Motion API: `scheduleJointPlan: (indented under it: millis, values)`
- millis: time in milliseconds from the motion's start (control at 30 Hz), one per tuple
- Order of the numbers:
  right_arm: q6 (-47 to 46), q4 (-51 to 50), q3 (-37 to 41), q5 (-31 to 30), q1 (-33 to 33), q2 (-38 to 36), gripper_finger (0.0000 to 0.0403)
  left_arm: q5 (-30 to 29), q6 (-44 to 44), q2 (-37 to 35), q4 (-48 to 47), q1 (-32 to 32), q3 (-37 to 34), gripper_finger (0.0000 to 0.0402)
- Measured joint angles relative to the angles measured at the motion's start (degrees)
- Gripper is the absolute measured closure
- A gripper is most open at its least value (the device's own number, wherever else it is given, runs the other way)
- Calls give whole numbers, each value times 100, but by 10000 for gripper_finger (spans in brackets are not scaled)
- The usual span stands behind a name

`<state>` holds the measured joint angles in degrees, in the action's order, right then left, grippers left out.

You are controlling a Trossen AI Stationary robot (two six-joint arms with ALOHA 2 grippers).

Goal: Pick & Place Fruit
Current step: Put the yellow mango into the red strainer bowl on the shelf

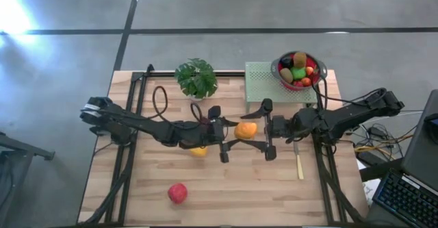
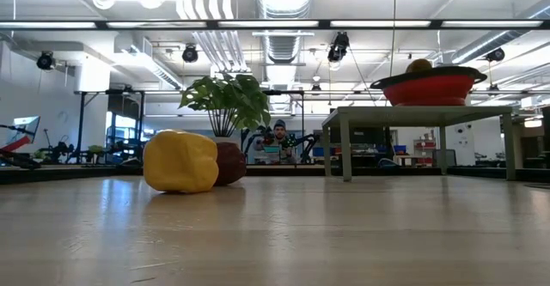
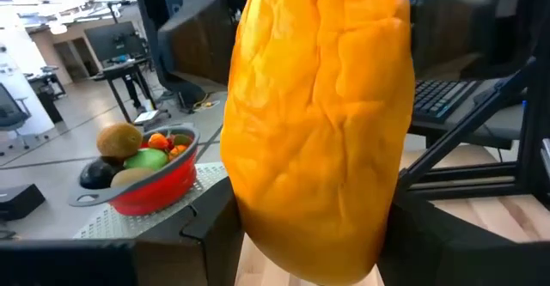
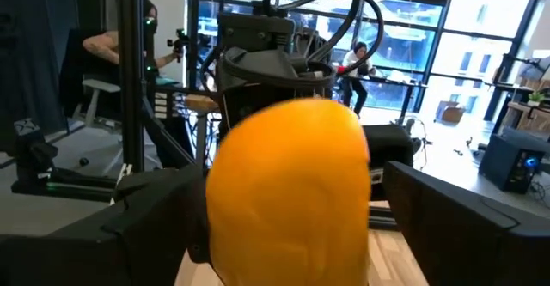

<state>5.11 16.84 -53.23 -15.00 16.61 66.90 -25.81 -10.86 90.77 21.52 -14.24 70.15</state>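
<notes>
While the left gripper (image 1: 231, 133) holds the orange fruit (image 1: 246, 129) clamped in its fingers above the worktop (image 1: 226, 187), the right gripper (image 1: 267, 129) faces that fruit, fingers spread wide either side of it without clear contact.

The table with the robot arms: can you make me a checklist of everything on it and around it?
Surface: wooden table, with a green perforated stand at its back right.
Job's things: orange fruit mid-table between both grippers; yellow fruit under the left arm; red fruit near the front; red bowl of mixed fruit on the stand.
Clutter: potted plant at the back; knife at the right.
Grippers: left gripper shut on the orange fruit; right gripper open, fingers either side of it.
Cables: black loop near the left arm; bundle off the right edge.
Surroundings: keyboard at right; a person at a desk far behind.
</notes>
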Motion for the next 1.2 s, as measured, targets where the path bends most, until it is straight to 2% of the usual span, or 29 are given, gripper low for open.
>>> scheduleJointPlan:
  millis: [500,600,900,1133,1200]
  values:
    - [-21,9,0,-13,-1,-16,193,-28,40,-14,-53,13,0,189]
    - [-21,7,0,-13,-1,-16,197,-26,40,-14,-76,13,0,181]
    - [-45,7,0,-13,-1,-16,173,-25,200,-14,-148,20,-3,149]
    - [-42,-54,0,-20,-5,-54,186,-26,175,-14,-546,17,-9,61]
    - [-38,-203,0,-249,-12,-128,186,-26,173,-14,-669,5,-9,38]
